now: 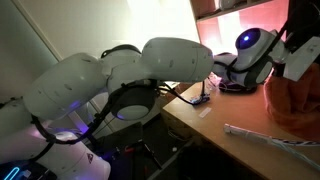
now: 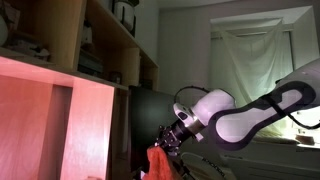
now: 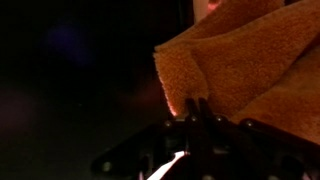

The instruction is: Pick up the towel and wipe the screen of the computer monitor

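Note:
The orange-red towel (image 3: 250, 60) hangs in folds in front of the wrist camera, pinched at its top by my gripper (image 3: 196, 104), whose two dark fingers stand close together, shut on the cloth. In an exterior view the gripper (image 2: 166, 140) reaches toward the dark computer monitor (image 2: 148, 112), and the towel (image 2: 158, 166) dangles below it by the screen's lower part. The monitor's black face (image 3: 70, 80) fills the left of the wrist view. The towel (image 1: 295, 100) also shows as a dark orange mass at the right of an exterior view.
A tall wooden shelf unit (image 2: 60, 90) stands just left of the monitor. The wooden desk (image 1: 200, 125) carries a long white object (image 1: 270, 140) and some cables (image 1: 200, 98). A curtained window (image 2: 255, 60) is behind the arm.

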You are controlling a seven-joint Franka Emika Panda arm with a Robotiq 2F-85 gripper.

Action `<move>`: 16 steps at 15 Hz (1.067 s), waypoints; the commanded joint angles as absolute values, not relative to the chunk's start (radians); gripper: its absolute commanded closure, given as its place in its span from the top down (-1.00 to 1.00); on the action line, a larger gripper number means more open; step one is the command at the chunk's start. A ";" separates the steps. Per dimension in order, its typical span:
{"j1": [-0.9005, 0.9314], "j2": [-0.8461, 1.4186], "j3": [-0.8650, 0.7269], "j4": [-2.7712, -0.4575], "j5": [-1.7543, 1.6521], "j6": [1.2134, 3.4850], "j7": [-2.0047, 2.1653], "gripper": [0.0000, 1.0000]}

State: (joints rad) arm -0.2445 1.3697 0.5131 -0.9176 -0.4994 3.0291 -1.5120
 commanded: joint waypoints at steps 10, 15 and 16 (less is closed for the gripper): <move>-0.604 1.122 0.655 -1.544 -0.756 3.232 -1.509 -0.35; -0.624 1.063 0.619 -1.645 -0.729 3.284 -1.487 0.37; -0.628 1.054 0.618 -1.657 -0.727 3.287 -1.476 0.51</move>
